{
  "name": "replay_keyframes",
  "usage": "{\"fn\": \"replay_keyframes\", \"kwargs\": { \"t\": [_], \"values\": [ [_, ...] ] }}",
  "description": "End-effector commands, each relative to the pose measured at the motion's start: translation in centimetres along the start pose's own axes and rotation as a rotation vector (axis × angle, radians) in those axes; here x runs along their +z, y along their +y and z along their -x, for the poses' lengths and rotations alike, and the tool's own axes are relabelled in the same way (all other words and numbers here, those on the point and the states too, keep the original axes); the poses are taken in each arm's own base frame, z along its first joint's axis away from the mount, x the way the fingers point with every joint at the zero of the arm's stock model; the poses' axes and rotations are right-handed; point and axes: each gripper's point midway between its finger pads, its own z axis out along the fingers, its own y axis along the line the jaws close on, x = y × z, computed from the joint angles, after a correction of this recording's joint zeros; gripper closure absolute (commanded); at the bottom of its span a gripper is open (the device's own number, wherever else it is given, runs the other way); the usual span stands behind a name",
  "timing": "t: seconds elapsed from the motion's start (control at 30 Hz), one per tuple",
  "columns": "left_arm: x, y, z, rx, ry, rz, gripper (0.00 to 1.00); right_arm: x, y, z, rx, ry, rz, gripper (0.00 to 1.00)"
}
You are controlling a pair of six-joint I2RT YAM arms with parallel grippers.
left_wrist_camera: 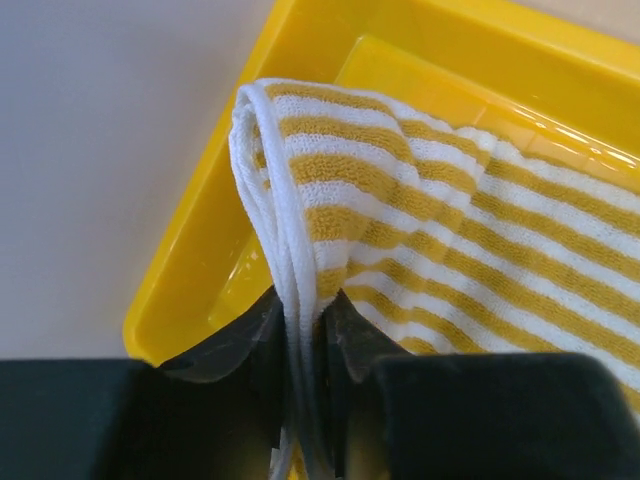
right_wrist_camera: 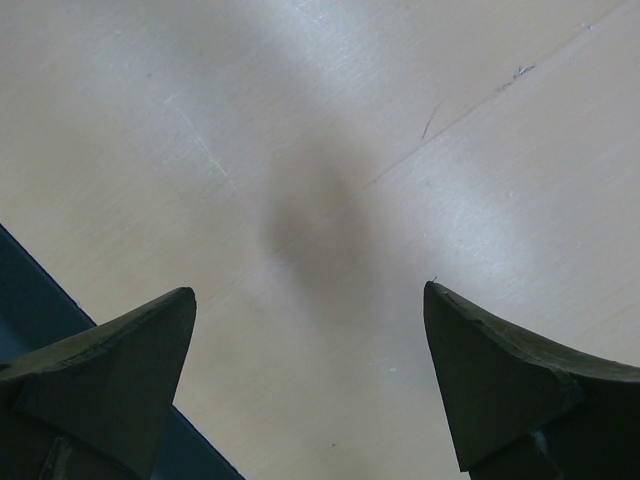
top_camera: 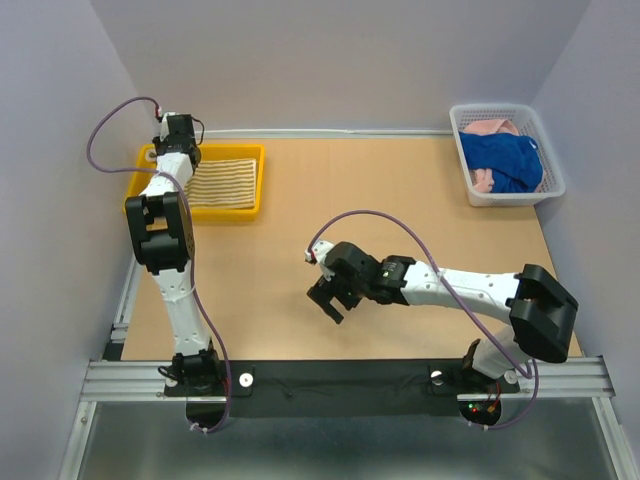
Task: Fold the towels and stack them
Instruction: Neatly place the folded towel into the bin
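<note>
- Cloth first: the striped towel is lying folded in the tray at the far left of the table. Most of it is sitting flat, but one corner is tenting up into a peak.
- That peak's white hem is running straight between the jaws of the left claw, which is grasping it in a narrow pinch just above the tray's corner.
- To my eye the step in hand is setting this towel down and letting go. Doing it well is going to mean lowering the corner until it is resting on the tray floor, spreading the jaws wide, then rising straight up so neither finger is snagging the hem and dragging the fold crooked.
- Looking further out, the right claw is hovering over bare table mid-way across, jaws released wide and grasping nothing, well apart from the tray.
- Over in the basket at the far right, the blue towel and pink towel are sitting bunched together, waiting their turn.
</note>
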Motion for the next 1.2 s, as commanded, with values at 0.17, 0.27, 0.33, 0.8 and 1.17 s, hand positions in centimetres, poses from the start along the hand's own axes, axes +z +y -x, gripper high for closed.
{"fn": "replay_keyframes", "kwargs": {
  "t": [0.17,0.27,0.33,0.8,1.17],
  "values": [
    [-1.1,5.5,4.7,-0.064,-0.102,0.228,0.30,-0.5,0.0,2.7,-0.005,-0.052,0.001,0.00],
    [-1.7,6.2,5.7,-0.074,-0.123,0.248,0.23,-0.4,-0.1,2.7,-0.004,-0.051,-0.002,0.00],
    [-2.5,6.7,6.7,-0.100,-0.143,0.247,0.23,-0.5,0.0,2.8,-0.005,-0.054,-0.001,0.00],
    [-6.7,-6.6,3.0,-0.148,-0.110,-0.287,0.41,-0.5,-0.3,2.8,-0.003,-0.057,-0.019,0.00],
    [-5.1,-14.4,-1.4,-0.034,-0.034,-0.379,0.41,-0.7,-0.5,2.1,0.016,-0.051,-0.028,0.00]
  ]
}}
